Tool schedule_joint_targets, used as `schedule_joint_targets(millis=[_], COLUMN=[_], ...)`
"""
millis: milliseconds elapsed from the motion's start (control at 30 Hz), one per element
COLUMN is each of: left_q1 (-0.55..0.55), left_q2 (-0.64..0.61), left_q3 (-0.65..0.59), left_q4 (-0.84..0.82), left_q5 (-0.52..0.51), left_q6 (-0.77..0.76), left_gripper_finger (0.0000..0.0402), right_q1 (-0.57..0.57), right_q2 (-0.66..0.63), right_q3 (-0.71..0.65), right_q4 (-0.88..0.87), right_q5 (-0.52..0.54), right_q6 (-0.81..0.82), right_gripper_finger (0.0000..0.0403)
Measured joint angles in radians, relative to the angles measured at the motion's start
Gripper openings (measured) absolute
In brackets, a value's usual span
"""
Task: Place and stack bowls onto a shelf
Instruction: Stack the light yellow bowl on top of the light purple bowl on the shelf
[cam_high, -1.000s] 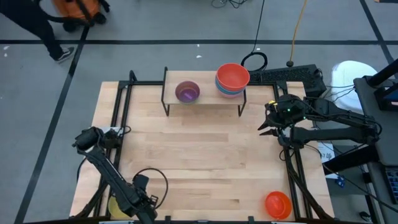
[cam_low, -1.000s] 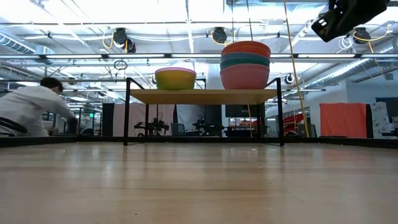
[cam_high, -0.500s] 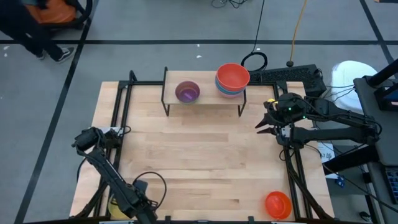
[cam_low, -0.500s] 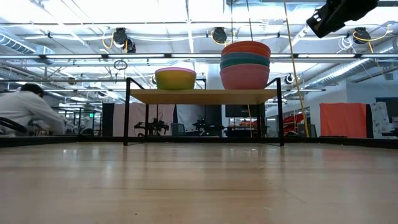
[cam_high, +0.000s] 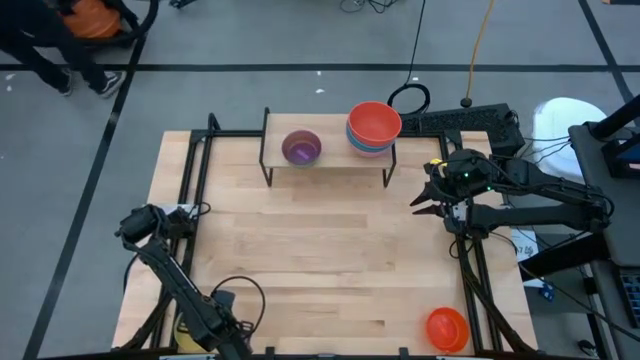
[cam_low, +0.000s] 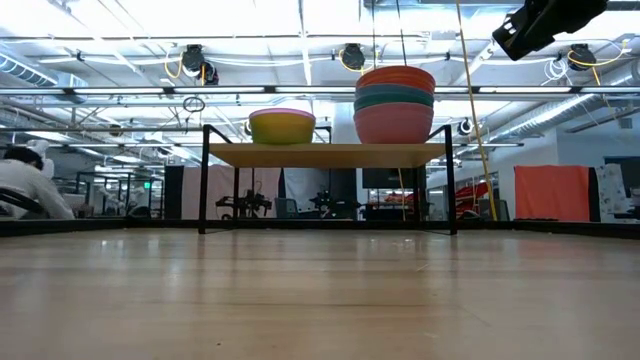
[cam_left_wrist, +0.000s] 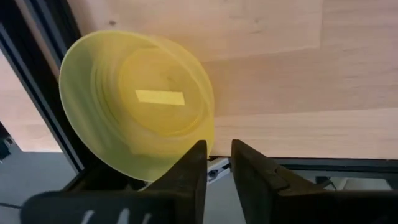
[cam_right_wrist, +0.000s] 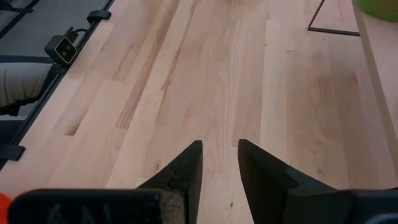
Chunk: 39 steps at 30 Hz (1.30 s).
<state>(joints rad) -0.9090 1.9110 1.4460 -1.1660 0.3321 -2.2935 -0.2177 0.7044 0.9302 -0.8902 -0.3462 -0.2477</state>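
Note:
The shelf (cam_high: 330, 158) stands at the table's far edge. On its left part a purple bowl (cam_high: 301, 148) sits nested in a green one (cam_low: 282, 128). On its right end is a stack (cam_low: 395, 104), red on top (cam_high: 374, 124), teal below, pink lowest. An orange bowl (cam_high: 447, 327) rests on the table's near right corner. The yellow bowl (cam_left_wrist: 137, 102) is at the near left corner, by my left gripper (cam_left_wrist: 217, 165), which is slightly open. My right gripper (cam_right_wrist: 221, 162) hangs open above the table's right side, off the shelf's right end. My left gripper has nothing between its two fingers, which are apart beside the yellow bowl's rim (cam_left_wrist: 210, 140). The bowl is by the table's corner and the black frame rail. I cannot tell what its lower side rests on.
Black frame rails (cam_high: 195, 190) run along the table's left and right sides. The middle of the tabletop (cam_high: 330, 260) is bare wood. A person (cam_high: 60, 40) moves on the floor beyond the far left corner. Cables and a dark box (cam_high: 470, 118) lie behind the shelf's right end.
My left arm has drawn a little toward the table's near edge. My right gripper has shifted slightly toward the table's left. The person beyond the table has moved away to the left.

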Motion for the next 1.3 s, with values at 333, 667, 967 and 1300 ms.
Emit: schedule_joint_targets(millis=[333,667,967,1300], left_q1=[-0.035,-0.043,-0.046,-0.038], left_q2=[0.0,-0.001,-0.003,-0.008], left_q3=[0.0,-0.139,-0.259,-0.262], left_q4=[0.017,0.204,0.312,0.28], left_q5=[-0.046,-0.052,-0.047,-0.076], left_q6=[-0.117,-0.109,-0.029,-0.018], left_gripper_finger=[0.0088,0.0088,0.0078,0.0006], right_q1=[0.0,0.0,0.0,0.0], right_q2=[0.0,0.0,0.0,0.0], right_q3=[0.0,0.0,0.0,0.0], right_q4=[0.0,0.0,0.032,0.034], right_q5=[0.0,0.0,0.0,0.0], right_q6=[-0.008,-0.008,-0.003,-0.001], right_gripper_finger=[0.0098,0.0098,0.0098,0.0098])
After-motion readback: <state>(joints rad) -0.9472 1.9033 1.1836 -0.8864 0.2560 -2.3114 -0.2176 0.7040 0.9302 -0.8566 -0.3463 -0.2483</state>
